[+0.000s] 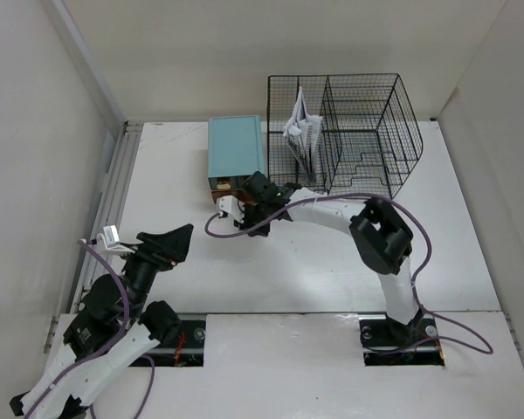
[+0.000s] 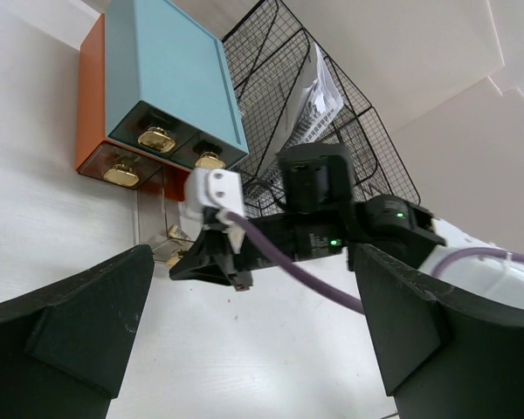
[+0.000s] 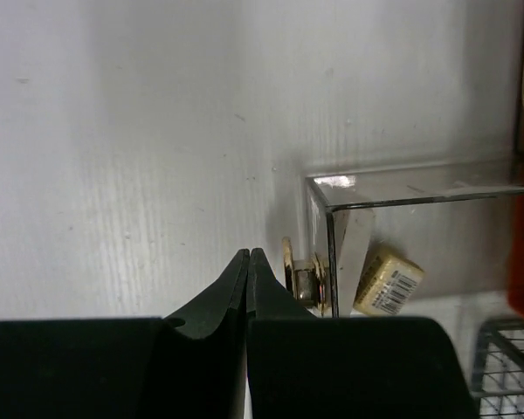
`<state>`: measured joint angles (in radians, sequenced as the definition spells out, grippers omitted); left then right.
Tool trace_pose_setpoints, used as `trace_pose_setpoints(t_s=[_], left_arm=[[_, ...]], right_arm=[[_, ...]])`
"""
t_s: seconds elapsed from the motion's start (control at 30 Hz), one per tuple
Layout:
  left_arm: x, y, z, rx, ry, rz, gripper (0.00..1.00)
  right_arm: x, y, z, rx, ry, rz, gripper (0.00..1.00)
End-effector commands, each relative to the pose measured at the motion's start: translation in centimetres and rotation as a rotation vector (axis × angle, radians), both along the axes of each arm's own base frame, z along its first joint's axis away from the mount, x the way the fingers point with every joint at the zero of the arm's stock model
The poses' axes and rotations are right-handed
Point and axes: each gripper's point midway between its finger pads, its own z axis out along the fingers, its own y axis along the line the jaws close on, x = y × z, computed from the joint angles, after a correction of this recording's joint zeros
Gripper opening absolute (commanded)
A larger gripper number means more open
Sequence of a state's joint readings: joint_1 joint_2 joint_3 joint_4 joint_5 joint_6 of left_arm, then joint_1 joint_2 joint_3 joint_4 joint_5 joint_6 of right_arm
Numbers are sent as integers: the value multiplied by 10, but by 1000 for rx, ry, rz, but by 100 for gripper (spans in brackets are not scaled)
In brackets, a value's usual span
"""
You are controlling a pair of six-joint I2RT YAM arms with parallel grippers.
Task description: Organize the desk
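Pressing together: R fingers (image 3: pixel 218 297), beside knob (image 3: pixel 299 278)

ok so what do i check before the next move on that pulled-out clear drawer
1. Right gripper empty: ok, shut with nothing between the fingers.
2. Tips lined up on the clear drawer's gold knob: not ok, they sit beside it.
3. Small barcoded box lying inside the drawer: ok.
4. Left gripper out of the way: ok, open and apart from the drawer box.
5. Other drawers shut: ok in the left wrist view.
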<state>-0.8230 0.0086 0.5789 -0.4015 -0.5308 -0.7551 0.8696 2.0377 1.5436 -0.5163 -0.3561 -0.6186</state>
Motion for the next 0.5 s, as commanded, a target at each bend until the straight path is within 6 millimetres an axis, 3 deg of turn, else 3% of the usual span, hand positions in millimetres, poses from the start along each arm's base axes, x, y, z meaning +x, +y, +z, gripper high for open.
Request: trace_pose_setpoints(t_s=[0.0, 0.17, 0.37, 0.47], left_arm=[[-29, 30, 39, -164, -177, -4, 98], [-30, 32, 43, -171, -184, -4, 98], [-30, 32, 43, -171, -184, -4, 98], [-30, 32, 43, -171, -184, -4, 98]], right_arm=[[29, 5, 5, -7, -43, -143, 0], [94, 2, 21, 2, -296, -380, 0], [139, -12, 36, -18, -444, -533, 0], [154, -16, 29, -38, -470, -572, 0]])
